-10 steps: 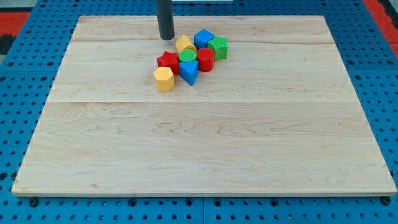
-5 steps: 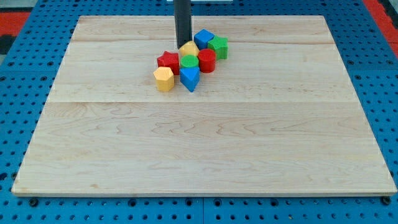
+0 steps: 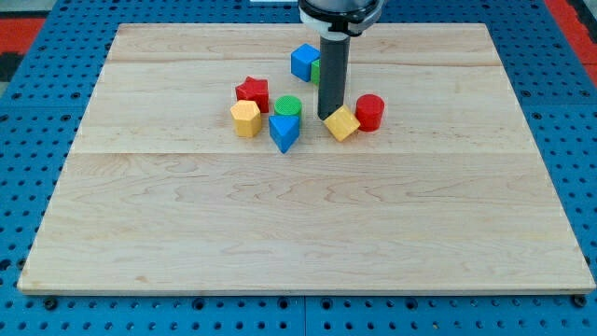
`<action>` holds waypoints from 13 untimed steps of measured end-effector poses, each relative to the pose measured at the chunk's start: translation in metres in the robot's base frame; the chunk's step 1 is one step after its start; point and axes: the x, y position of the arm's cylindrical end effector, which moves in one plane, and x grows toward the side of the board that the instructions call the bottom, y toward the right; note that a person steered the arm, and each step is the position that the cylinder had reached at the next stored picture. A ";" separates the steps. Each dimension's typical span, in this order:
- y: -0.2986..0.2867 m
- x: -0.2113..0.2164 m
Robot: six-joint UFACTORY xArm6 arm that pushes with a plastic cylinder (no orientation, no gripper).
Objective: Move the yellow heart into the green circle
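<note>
The yellow heart (image 3: 342,123) lies right of the cluster's middle, with my tip (image 3: 328,116) touching its upper left side. The green circle (image 3: 287,106) sits to the left, about a block's width from the heart. The rod rises from the tip to the view's top and hides most of a green block (image 3: 316,69) behind it.
A red cylinder (image 3: 369,112) stands just right of the heart. A blue triangle (image 3: 284,132) sits below the green circle, a yellow hexagon (image 3: 245,119) and a red star (image 3: 252,92) to its left. A blue cube (image 3: 304,62) lies at the top.
My tip has swept right and down through the cluster. The yellow heart and red cylinder were pushed right and down, away from the green circle. The blue triangle shifted slightly down.
</note>
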 end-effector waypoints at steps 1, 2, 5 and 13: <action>0.000 0.008; 0.001 0.039; 0.030 0.019; -0.014 -0.019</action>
